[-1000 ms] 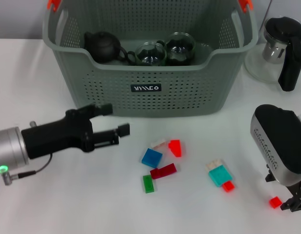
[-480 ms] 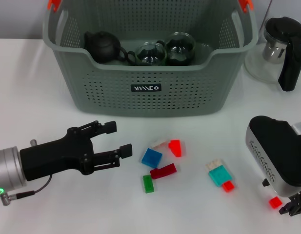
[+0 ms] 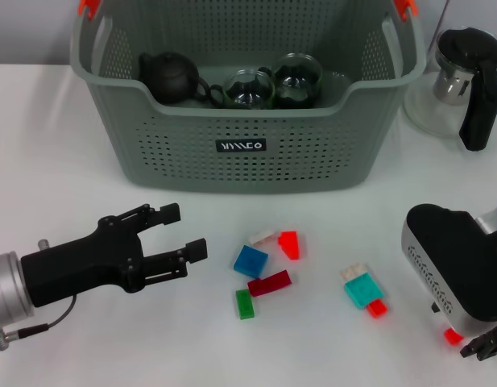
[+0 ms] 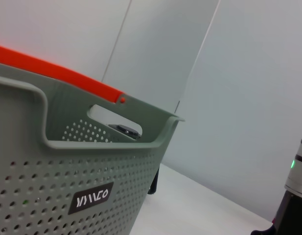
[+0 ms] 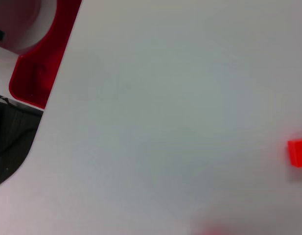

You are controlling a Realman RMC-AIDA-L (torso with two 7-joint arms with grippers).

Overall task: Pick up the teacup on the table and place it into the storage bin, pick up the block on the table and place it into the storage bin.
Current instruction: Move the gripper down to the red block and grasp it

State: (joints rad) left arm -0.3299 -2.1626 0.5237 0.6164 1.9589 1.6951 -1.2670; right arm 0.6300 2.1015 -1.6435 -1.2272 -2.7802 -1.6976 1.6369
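Above the tabletop [image 3: 55, 145] in front of the storage bin [image 3: 248, 153], my left gripper [image 3: 177, 232] hovers with its fingers [image 3: 169, 212] spread apart and empty. Over the last second it has shifted slightly toward me, and it now sits left of the blue block [image 3: 250, 260]. My left wrist view takes in the bin's front wall, label and orange handle clip [image 4: 53, 73].

The blocks have not moved: the blue one, a small red block [image 3: 289, 243], a dark red bar [image 3: 269, 283] and a green block [image 3: 245, 303] lie clustered in front of the bin, with a teal block [image 3: 363, 289] a little to their right.

Inside the bin sit a black teapot [image 3: 171, 76] and two glass teacups [image 3: 249, 89], unchanged.

My right arm [image 3: 449, 270] has slid lower at the near right corner, now partly covering a loose red block [image 3: 453, 337] that was clear of it before. My right fingers are partly open. A glass kettle [image 3: 461, 76] stands right of the bin.
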